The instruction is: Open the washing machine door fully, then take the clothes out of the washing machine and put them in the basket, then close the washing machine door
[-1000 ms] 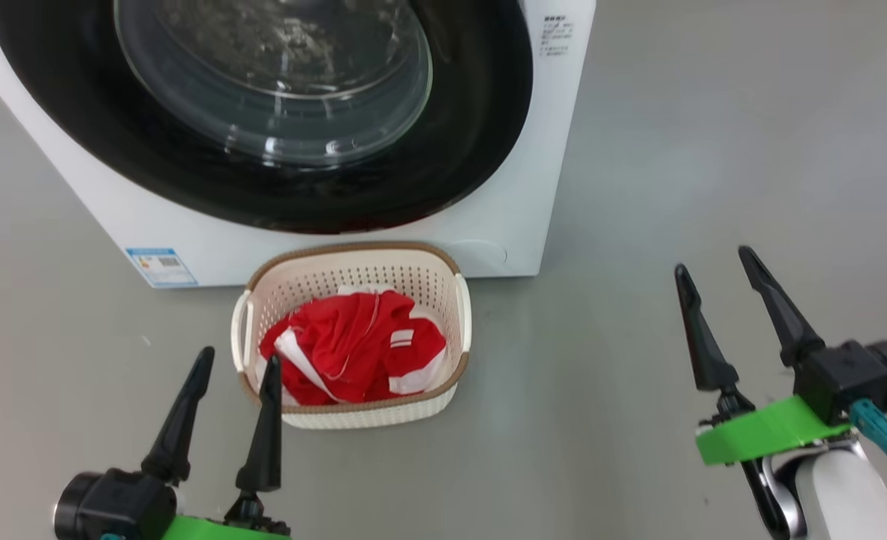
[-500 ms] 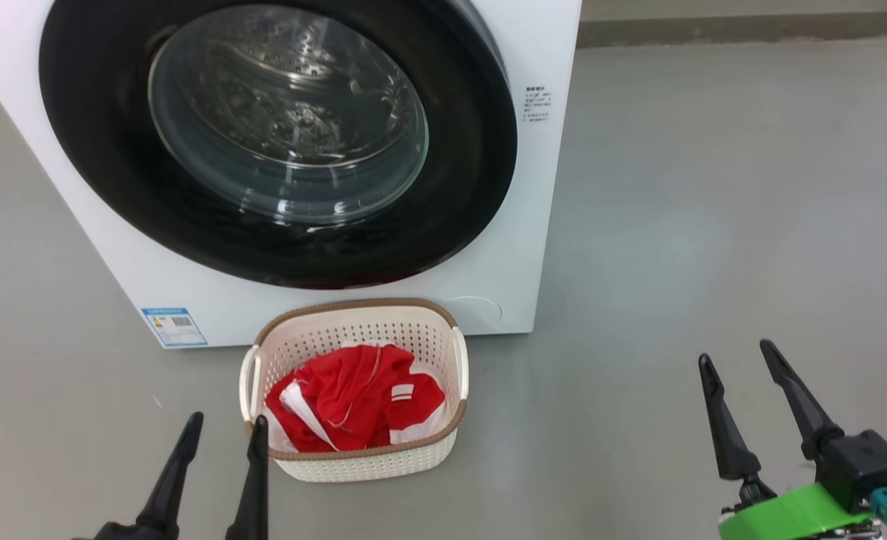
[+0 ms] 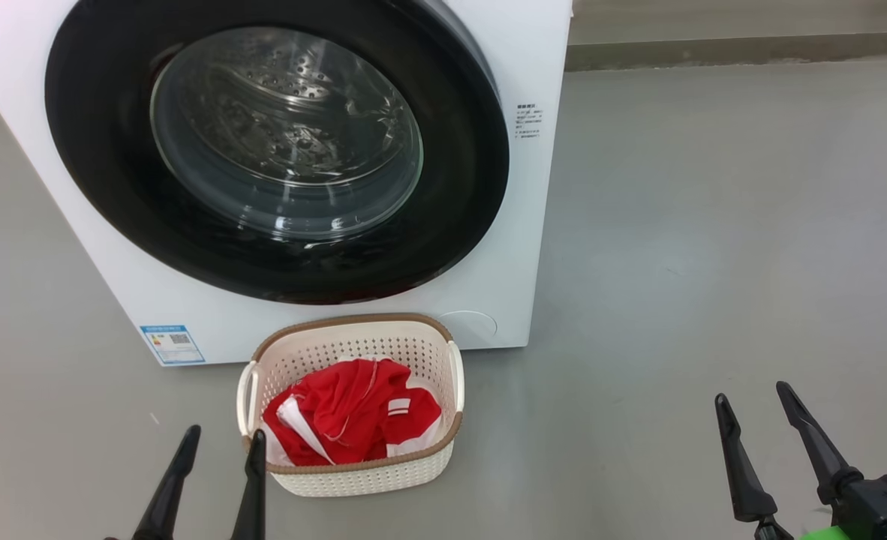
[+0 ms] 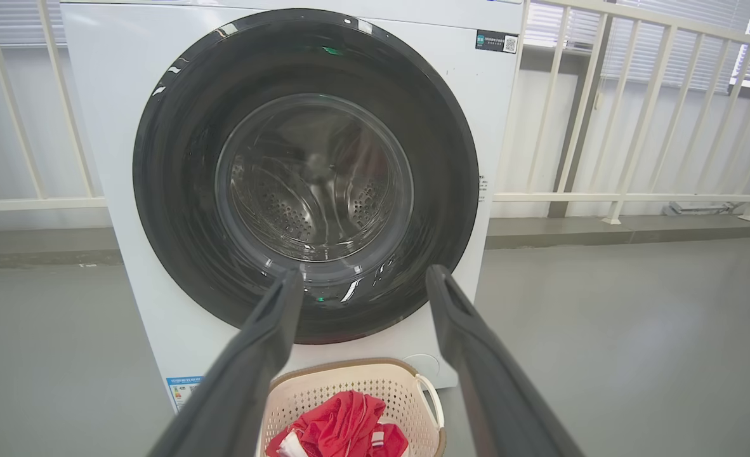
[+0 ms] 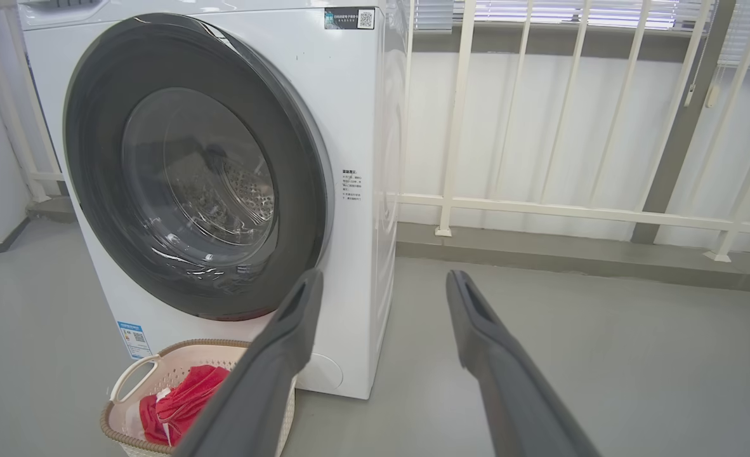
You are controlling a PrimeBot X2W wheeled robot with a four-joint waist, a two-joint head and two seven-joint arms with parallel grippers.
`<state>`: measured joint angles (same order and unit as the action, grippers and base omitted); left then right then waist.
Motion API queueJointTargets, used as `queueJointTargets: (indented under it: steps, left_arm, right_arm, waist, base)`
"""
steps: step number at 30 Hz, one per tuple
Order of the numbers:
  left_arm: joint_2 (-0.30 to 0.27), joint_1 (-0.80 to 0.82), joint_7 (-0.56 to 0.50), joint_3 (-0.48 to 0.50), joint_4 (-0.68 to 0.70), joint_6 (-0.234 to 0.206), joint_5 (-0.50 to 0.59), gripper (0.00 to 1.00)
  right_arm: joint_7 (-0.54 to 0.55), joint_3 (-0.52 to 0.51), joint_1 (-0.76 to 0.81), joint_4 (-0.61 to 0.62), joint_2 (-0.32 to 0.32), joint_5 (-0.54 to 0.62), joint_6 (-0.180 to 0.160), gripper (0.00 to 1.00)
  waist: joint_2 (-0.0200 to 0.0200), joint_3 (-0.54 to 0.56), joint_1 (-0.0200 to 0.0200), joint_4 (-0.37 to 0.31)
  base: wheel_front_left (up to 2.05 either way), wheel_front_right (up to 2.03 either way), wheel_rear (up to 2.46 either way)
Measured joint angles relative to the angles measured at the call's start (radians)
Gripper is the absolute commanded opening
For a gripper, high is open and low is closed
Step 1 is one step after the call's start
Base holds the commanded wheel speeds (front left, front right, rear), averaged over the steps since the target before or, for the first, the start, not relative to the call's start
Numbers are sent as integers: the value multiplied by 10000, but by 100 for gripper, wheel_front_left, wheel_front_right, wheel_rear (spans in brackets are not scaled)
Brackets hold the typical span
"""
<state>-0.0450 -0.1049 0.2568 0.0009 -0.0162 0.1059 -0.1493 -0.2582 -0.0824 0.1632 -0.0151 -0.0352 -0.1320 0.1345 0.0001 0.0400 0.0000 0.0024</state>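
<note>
Now your left gripper [image 3: 224, 433] hangs spread and empty just left of the basket [image 3: 353, 321], which sits on the floor [image 3: 676, 300] before the washing machine [image 3: 533, 225] with the clothes [image 3: 346, 420] inside. Your right gripper [image 3: 751, 392], also spread and empty, is well off to the right. The washing machine door [image 3: 98, 187] looks shut, ahead and above; should it want a press, your left arm is nearer.
</note>
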Motion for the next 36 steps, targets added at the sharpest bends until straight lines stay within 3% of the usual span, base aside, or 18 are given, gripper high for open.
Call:
queueJointTargets:
  steps: [15, 16, 24, 36]
  left_arm:
    - [0, -194, 0, 58, 52, 10, 2, 100]
    - [6, -195, -2, 52, 33, 12, 0, 0]
    - [71, -214, -104, -58, -894, 12, -102, 0]
    - [71, -203, -395, -23, -1032, 12, -1465, 0]
  right_arm:
    - [0, -58, 0, 169, 4, 0, 0, 100]
    - [0, -50, -1, 144, 10, 2, 2, 0]
    - [44, 13, 26, -790, 174, -69, 2, 0]
    - [351, 27, -12, -947, 153, -1588, 2, 0]
  waist:
    - [0, 26, 0, -6]
    - [0, 22, 0, 5]
    - [0, 15, 0, 3]
    - [0, -28, 2, 0]
  base:
    - [0, 0, 0]
    - [0, 0, 0]
    - [0, 0, 0]
    - [0, 0, 0]
